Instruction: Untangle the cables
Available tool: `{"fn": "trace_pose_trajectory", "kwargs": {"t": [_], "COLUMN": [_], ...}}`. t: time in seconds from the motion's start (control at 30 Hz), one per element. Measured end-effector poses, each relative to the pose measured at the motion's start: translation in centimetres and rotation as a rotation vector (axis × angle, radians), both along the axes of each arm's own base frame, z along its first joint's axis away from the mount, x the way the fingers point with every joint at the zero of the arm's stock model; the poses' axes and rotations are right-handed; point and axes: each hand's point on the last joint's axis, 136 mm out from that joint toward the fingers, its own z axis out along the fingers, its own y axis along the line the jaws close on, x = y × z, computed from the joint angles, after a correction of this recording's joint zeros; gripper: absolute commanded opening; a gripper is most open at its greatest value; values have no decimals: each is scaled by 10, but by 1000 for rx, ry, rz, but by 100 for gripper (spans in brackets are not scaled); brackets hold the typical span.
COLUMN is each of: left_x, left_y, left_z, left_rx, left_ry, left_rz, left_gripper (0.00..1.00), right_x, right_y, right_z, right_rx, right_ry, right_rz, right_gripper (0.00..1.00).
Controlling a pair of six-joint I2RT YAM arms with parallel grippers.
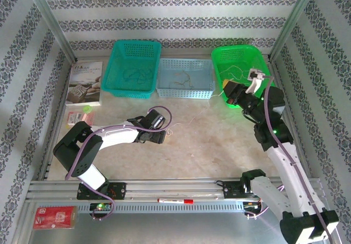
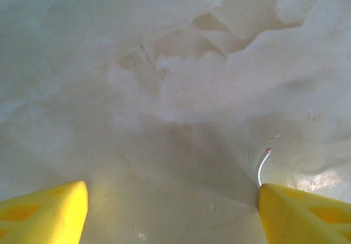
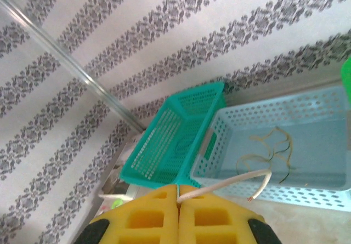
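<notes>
Thin curly cables lie in the teal basket (image 1: 131, 68), the pale blue basket (image 1: 185, 78) and the green basket (image 1: 240, 63). My right gripper (image 1: 235, 93) hangs at the green basket's front left corner. Its jaws (image 3: 178, 192) are shut on a whitish cable (image 3: 233, 180), whose free end bends down to the right. Yellowish cables (image 3: 272, 148) rest in the pale blue basket (image 3: 329, 118). My left gripper (image 1: 159, 130) is low over the table, with its yellow fingers (image 2: 49, 211) wide open and nothing between them. A white cable end (image 2: 262, 169) lies on the table just beside its right finger.
A book (image 1: 85, 82) and small pink and green items (image 1: 79, 115) lie at the left of the table. A red marker (image 1: 175, 200) sits on the front rail, and a red packet (image 1: 55, 216) lies at the front left corner. Metal frame posts stand at the back corners.
</notes>
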Motion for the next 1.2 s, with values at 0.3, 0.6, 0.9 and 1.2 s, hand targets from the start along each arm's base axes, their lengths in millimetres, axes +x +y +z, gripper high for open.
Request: {"fn": "trace_pose_trajectory", "kwargs": {"t": [0.3, 0.6, 0.9, 1.2], "left_x": [0, -1, 0, -3], "left_y": [0, -1, -1, -2], "left_z": [0, -1, -1, 9], "left_rx": [-1, -2, -9, -22], "left_ry": [0, -5, -14, -18], "left_rz": [-1, -5, -6, -22], "left_gripper": [79, 79, 80, 89], "right_x": [-3, -5, 10, 1], "right_y": [-51, -110, -87, 17], "right_z": [28, 49, 52, 28], "right_rx": [29, 101, 170, 85], "right_ry": [-76, -119, -96, -33], "right_rz": [-191, -441, -309, 70], "right_gripper": [0, 0, 0, 0]}}
